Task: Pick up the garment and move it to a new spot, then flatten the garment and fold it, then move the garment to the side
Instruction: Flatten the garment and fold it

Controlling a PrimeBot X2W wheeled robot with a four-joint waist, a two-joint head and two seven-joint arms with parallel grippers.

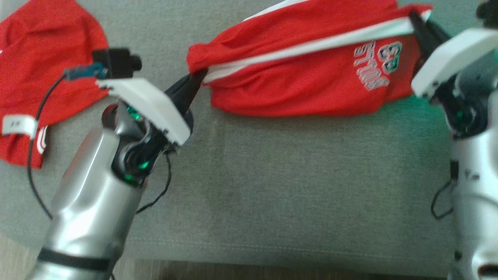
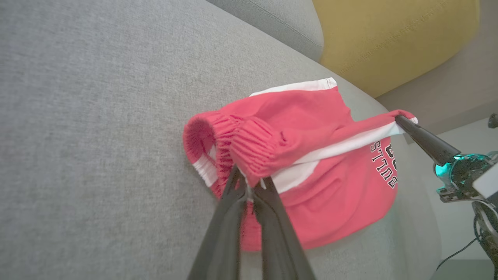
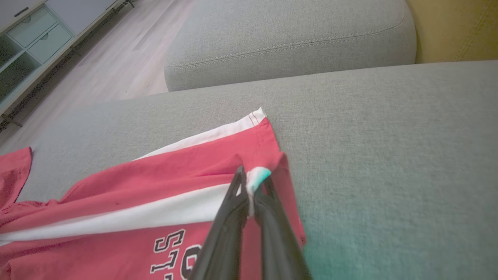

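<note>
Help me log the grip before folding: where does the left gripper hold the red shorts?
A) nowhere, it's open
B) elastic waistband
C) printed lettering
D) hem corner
B: the left gripper is shut on the gathered elastic waistband of the red shorts, as the left wrist view shows.

The red cloth shorts have a white stripe down the side and letters on one leg. They are pulled out long, sideways, over the grey sofa seat. The left gripper pinches the bunched, stretchy waistband end. The right gripper pinches the hem end at the white stripe. The loose middle sags down toward the seat.
</note>
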